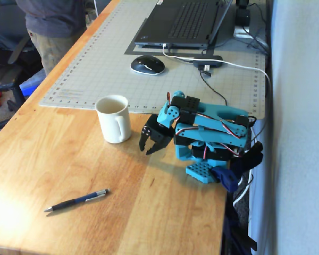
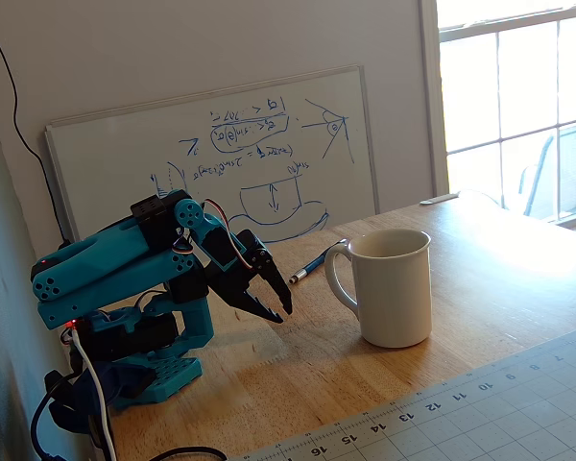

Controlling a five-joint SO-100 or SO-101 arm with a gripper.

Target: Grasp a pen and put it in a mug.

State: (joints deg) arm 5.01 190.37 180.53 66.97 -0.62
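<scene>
The cream-white mug [image 1: 113,118] stands upright on the wooden table, its handle facing the front; it also shows in the other fixed view [image 2: 392,286]. The dark blue pen [image 1: 77,201] lies flat near the table's front left, well apart from the mug; in the other fixed view only part of the pen [image 2: 313,264] shows behind the mug's handle. The blue arm is folded low over its base. My black gripper [image 1: 145,150] hangs just right of the mug, above the table, jaws together and empty; it also shows in the other fixed view [image 2: 281,312].
A grey cutting mat [image 1: 95,64] lies behind the mug with a mouse [image 1: 147,65], a laptop [image 1: 183,24] and cables on it. A person [image 1: 50,26] stands at the far left corner. A whiteboard [image 2: 221,154] leans on the wall. The table edge [image 1: 226,212] runs beside the arm's base.
</scene>
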